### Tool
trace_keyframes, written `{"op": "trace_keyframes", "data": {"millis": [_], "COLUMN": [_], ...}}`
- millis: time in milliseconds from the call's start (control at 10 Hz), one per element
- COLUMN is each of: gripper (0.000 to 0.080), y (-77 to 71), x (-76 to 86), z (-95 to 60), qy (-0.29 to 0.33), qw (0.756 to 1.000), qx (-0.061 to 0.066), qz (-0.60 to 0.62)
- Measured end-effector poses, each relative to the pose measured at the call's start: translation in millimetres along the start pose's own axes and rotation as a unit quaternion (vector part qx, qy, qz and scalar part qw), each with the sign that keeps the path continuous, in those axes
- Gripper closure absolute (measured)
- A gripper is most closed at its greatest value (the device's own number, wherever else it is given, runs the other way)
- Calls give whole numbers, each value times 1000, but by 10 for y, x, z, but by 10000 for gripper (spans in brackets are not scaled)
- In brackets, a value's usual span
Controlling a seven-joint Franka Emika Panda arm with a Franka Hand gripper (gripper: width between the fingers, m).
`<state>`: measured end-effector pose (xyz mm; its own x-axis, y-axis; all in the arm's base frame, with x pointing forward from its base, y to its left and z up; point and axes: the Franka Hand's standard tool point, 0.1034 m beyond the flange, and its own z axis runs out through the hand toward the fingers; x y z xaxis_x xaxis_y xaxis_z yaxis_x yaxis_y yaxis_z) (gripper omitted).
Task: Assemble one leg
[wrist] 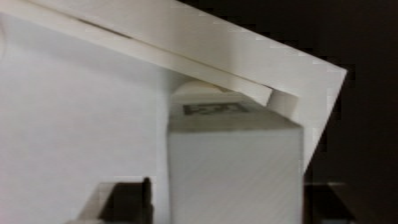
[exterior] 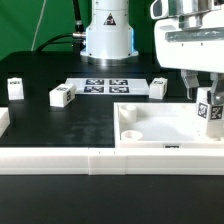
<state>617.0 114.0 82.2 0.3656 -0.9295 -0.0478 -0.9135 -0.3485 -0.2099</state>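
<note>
My gripper [exterior: 205, 97] is opening around a leg [exterior: 209, 110], a small white block with a black-and-white tag. The leg stands upright at the exterior view's right, in the right corner of the large white tray [exterior: 150, 128]. In the wrist view the leg [wrist: 231, 150] stands between the dark fingers [wrist: 128, 200] of my gripper [wrist: 231, 208], and the tray's white corner [wrist: 80, 110] lies beyond it. The leg's lower end is hidden against the tray.
Three more legs stand on the black table: one at the far left [exterior: 14, 88], one left of centre [exterior: 62, 96], one behind the tray [exterior: 158, 87]. The marker board [exterior: 105, 86] lies at the back. A white rail [exterior: 90, 160] runs along the front.
</note>
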Motion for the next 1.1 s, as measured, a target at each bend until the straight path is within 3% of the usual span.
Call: {"op": "trace_keyframes", "data": {"millis": [100, 200, 500, 600, 800, 1100], "gripper": [257, 184, 151, 151, 150, 150], "y": [-2, -17, -70, -94, -99, -63], "x": [4, 15, -50, -42, -46, -99], "z": [2, 3, 21, 36, 63, 114], "qy": [0, 0, -8, -10, -8, -4], "qw": [1000, 999, 975, 955, 907, 834], "qx": [0, 1, -11, -15, -33, -48], "qz": [-26, -51, -221, -295, -421, -550]}}
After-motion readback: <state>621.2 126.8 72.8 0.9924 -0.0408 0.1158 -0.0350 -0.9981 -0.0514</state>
